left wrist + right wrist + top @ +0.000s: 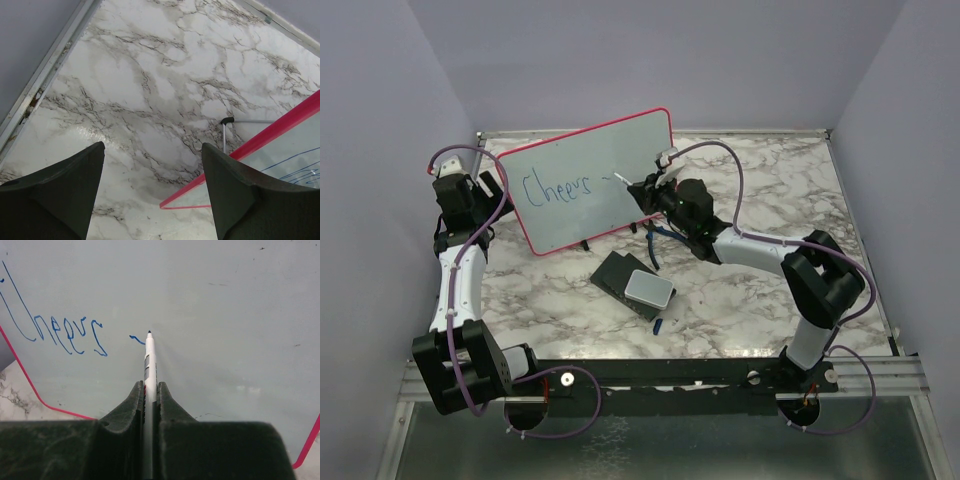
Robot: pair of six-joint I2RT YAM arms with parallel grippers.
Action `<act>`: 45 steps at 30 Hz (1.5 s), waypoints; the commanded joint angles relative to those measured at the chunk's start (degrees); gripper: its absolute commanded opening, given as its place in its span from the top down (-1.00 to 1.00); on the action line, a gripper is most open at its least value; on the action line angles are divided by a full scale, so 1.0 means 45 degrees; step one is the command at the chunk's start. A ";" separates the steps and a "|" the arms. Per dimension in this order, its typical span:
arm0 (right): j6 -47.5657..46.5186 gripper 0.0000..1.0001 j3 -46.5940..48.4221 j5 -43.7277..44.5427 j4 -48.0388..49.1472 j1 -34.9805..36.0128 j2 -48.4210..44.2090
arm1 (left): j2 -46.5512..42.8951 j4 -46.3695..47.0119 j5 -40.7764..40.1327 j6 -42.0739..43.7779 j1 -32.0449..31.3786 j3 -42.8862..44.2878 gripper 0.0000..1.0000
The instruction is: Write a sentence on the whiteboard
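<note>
Two black robot arms work over a white, grey-veined marble table (760, 180). The whiteboard (580, 220), a large white rectangle with rounded corners and a thin red-pink frame, stands tilted near the back of the table, left of centre, its face towards the arms. In the left wrist view a small black foot (227, 120) of the board rests on the marble behind its red edge.

Of the sentence (557, 187), in thin blue handwriting, only the word "Cheers" stands on the left half of the board, followed by a short blue stroke (136, 339).

The right gripper (148, 387) has its dark fingers pressed together on a slim white marker pen (148, 355). The pen's dark tip meets the board just right of that short stroke.

The left gripper (490, 185) sits beside the board's left edge with its fingers (70, 185) spread wide and nothing between them. Whether it touches the frame cannot be told.

On the table in front of the board, well apart from both grippers, lies a small dark rectangular block (615, 272) with a grey-white pad (648, 288) on top.
</note>
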 commanded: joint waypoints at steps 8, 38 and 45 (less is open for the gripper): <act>-0.0430 0.99 0.0948 -0.0883 -0.0052 -0.0019 0.0218 | -0.0277 0.0223 0.0188 0.0065 -0.0134 -0.0137 -0.60; 0.0291 0.99 0.0456 -0.0504 -0.0712 -0.0016 0.0877 | -0.0297 0.0225 0.0211 0.0065 -0.0154 -0.0118 -0.60; 0.0434 0.99 0.0056 -0.0502 -0.0709 0.0001 0.0800 | -0.0297 0.0228 0.0209 0.0060 -0.0149 -0.0136 -0.60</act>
